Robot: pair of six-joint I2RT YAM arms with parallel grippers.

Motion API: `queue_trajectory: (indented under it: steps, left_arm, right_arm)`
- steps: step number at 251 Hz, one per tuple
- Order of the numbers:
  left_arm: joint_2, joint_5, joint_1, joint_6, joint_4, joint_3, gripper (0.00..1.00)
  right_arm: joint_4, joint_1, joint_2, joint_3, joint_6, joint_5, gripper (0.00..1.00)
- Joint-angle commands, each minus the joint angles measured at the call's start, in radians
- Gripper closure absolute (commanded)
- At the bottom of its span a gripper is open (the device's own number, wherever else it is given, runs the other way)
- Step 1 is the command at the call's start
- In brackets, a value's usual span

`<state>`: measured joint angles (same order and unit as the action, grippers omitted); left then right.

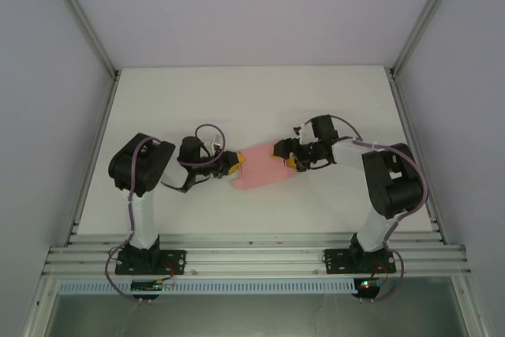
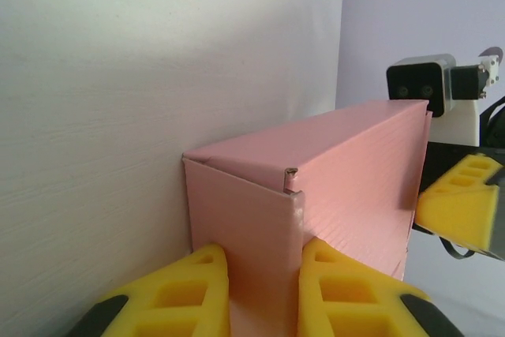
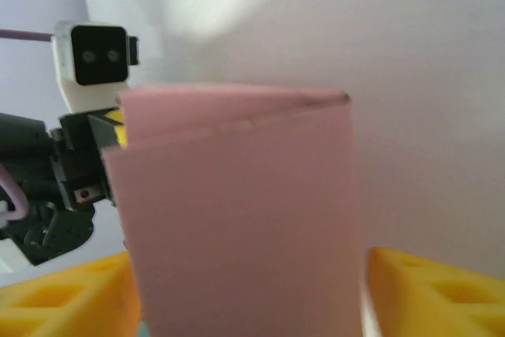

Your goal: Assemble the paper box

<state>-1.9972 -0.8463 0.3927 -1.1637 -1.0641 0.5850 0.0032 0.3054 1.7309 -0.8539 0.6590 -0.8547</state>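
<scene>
The paper box (image 1: 259, 166) lies near the middle of the tabletop (image 1: 252, 92), its long axis running from 9 o'clock to 3 o'clock, with one arm at each end. It already has the form of a small rectangular sleeve rather than a flat sheet.

The left gripper (image 1: 235, 163) sits at the box's 9 o'clock end. In the left wrist view its yellow fingers (image 2: 197, 290) press against both sides of the narrow end panel, clamped on it. This probably anchors the box so it cannot slide or collapse while the far end is worked.

The right gripper (image 1: 289, 157) meets the box at about 3 o'clock. Its jaws stand apart and straddle that end, and the right wrist view shows a sliver of light between the card and one finger (image 3: 434, 293), so it is placed around the box rather than squeezing it. From there it seems about to close on the box's end and hold it.
</scene>
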Motion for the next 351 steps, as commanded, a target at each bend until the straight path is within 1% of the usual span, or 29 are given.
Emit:
queue_trajectory:
  steps: [1,15,31,41,54,62,70,79,92,97,118,127,130,142,175,196,219,241,257,271,287,310,330,339,351]
  left_arm:
    - [-0.002,0.036,-0.007,0.057,0.097,0.011,0.80]
    - [0.009,0.034,-0.007,0.069,0.111,0.022,0.77]
    - [0.028,0.034,-0.006,0.093,0.131,0.037,0.74]
    - [0.043,0.034,-0.008,0.107,0.156,0.050,0.72]
    - [0.066,0.033,-0.010,0.132,0.193,0.068,0.67]
    - [0.082,0.038,-0.010,0.150,0.225,0.080,0.63]
    - [0.101,0.046,-0.012,0.172,0.263,0.093,0.56]
    - [0.122,0.058,-0.014,0.203,0.317,0.109,0.42]
    - [0.157,0.090,-0.015,0.248,0.407,0.130,0.37]
    - [0.171,0.104,-0.015,0.268,0.440,0.136,0.34]
    - [0.230,0.168,-0.019,0.339,0.568,0.160,0.15]
    - [0.255,0.189,-0.020,0.362,0.601,0.163,0.02]
    - [0.263,0.196,-0.022,0.370,0.612,0.164,0.00]
    - [0.295,0.226,-0.026,0.393,0.662,0.170,0.00]
    - [0.381,0.325,-0.040,0.455,0.785,0.180,0.00]
    - [0.450,0.389,-0.047,0.501,0.849,0.187,0.00]
    - [0.539,0.456,-0.045,0.599,0.908,0.205,0.00]
    - [0.622,0.489,-0.022,0.734,0.918,0.217,0.00]
    - [0.669,0.517,0.027,0.881,0.919,0.223,0.00]
    - [0.697,0.550,0.090,1.034,0.925,0.228,0.00]
    - [0.708,0.561,0.163,1.210,0.960,0.249,0.00]
    - [0.686,0.557,0.267,1.425,1.031,0.289,0.00]
    - [0.641,0.559,0.328,1.540,1.100,0.341,0.00]
    - [0.619,0.567,0.346,1.569,1.123,0.365,0.00]
    - [0.593,0.580,0.364,1.598,1.146,0.394,0.00]
  right_arm:
    - [0.128,0.015,0.034,0.014,0.075,-0.068,0.39]
    - [0.157,0.012,0.034,0.024,0.110,-0.081,0.51]
    - [0.184,0.006,0.022,0.034,0.144,-0.086,0.61]
    - [0.184,-0.001,0.009,0.039,0.150,-0.080,0.64]
    - [0.165,-0.010,-0.008,0.038,0.149,-0.072,0.64]
    - [0.146,-0.016,-0.018,0.034,0.142,-0.067,0.67]
    - [0.128,-0.023,-0.026,0.029,0.131,-0.061,0.68]
    - [0.111,-0.031,-0.037,0.030,0.123,-0.055,0.69]
    - [0.101,-0.038,-0.047,0.031,0.120,-0.052,0.70]
    - [0.098,-0.043,-0.051,0.032,0.120,-0.050,0.70]
    - [0.089,-0.053,-0.058,0.035,0.121,-0.041,0.73]
    - [0.093,-0.058,-0.056,0.035,0.124,-0.044,0.74]
    - [0.094,-0.059,-0.055,0.034,0.124,-0.045,0.74]
    - [0.103,-0.064,-0.052,0.039,0.136,-0.046,0.76]
    - [0.136,-0.072,-0.048,0.043,0.172,-0.057,0.77]
    - [0.126,-0.079,-0.050,0.034,0.190,-0.058,0.78]
    - [0.094,-0.092,-0.043,0.011,0.225,-0.059,0.80]
    - [0.078,-0.103,-0.027,-0.011,0.303,-0.081,0.83]
    - [0.088,-0.107,-0.021,-0.022,0.358,-0.091,0.84]
    - [0.073,-0.107,-0.016,-0.040,0.437,-0.107,0.84]
    - [0.012,-0.112,-0.008,-0.074,0.419,-0.121,0.85]
    - [-0.039,-0.125,-0.002,-0.102,0.461,-0.111,0.85]
    - [-0.047,-0.139,0.002,-0.113,0.495,-0.113,0.86]
    - [-0.057,-0.143,0.000,-0.119,0.520,-0.115,0.86]
    - [-0.112,-0.151,0.006,-0.137,0.510,-0.117,0.86]
